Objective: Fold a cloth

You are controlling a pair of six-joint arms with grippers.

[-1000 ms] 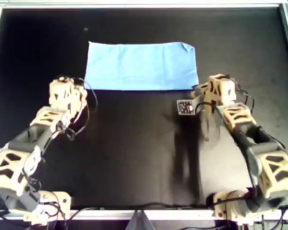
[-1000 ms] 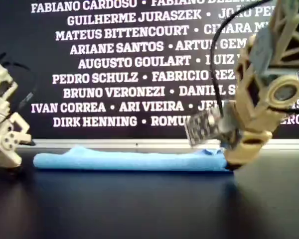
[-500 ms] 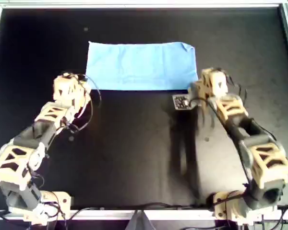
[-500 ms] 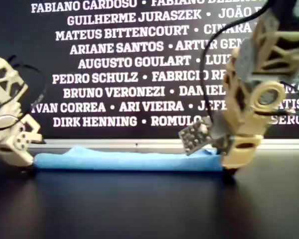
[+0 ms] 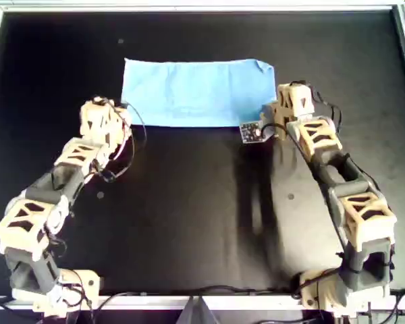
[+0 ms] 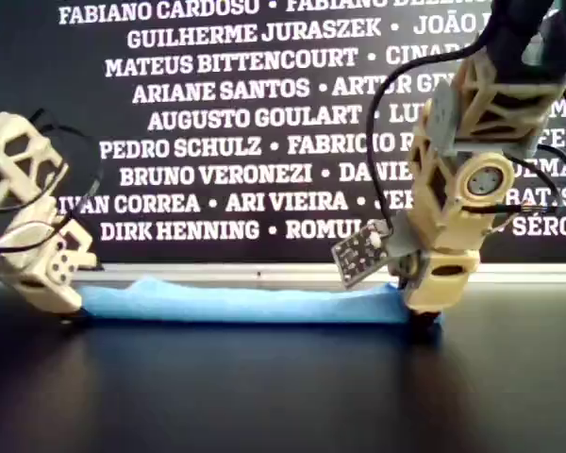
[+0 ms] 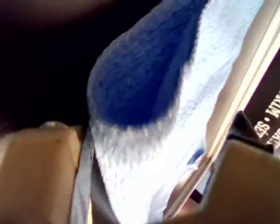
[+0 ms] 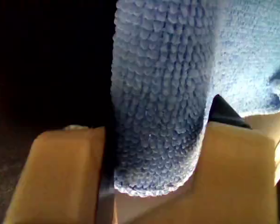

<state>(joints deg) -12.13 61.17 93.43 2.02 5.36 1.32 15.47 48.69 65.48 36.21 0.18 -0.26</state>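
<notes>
Both claws, left claw and right claw, are straddling the cloth corners, jaws apart; I am closing squarely, evenly.

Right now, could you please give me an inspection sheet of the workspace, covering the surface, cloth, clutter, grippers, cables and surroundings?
Surface: black table, metal frame along its edges.
Cloth: cloth lies flat as a wide light-blue rectangle, apparently already folded once, toward the overhead view's top.
Clutter: nothing seen.
Grippers: left gripper at the cloth's near corner on the overhead view's left, fabric between its fingers; right gripper at the near corner on that view's right, cloth edge between its fingers. Whether either is clamped cannot be told.
Cables: black cables loop loosely off both arms, above the table.
Surroundings: dark banner with white names behind the table.
</notes>
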